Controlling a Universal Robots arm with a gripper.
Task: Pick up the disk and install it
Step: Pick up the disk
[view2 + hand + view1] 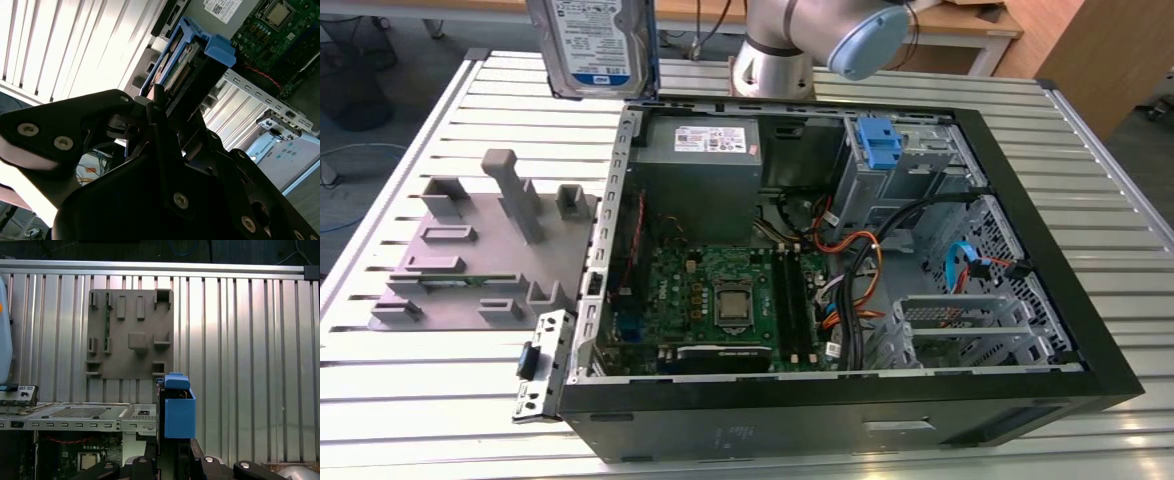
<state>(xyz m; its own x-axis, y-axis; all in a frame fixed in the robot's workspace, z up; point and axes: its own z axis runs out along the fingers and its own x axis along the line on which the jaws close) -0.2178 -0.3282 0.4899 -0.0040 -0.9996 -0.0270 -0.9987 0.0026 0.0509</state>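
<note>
Above the slatted metal table (387,150), near the open computer case (854,425), the claw (167,107) is clamped on the disk (594,45).

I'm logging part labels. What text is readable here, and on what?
No text reads clearly.
On the disk: label print too small to read.
On the grey metal box: white sticker, print blurred.
On the motherboard: markings too small to read.

My arm (774,55) is a smooth silver-grey tube of rounded joints, one closed by a pale blue round cap (867,42). My gripper (167,100) is matte black, built of angular plates dotted with small silver screws (180,200), which show in both wrist views.
</note>
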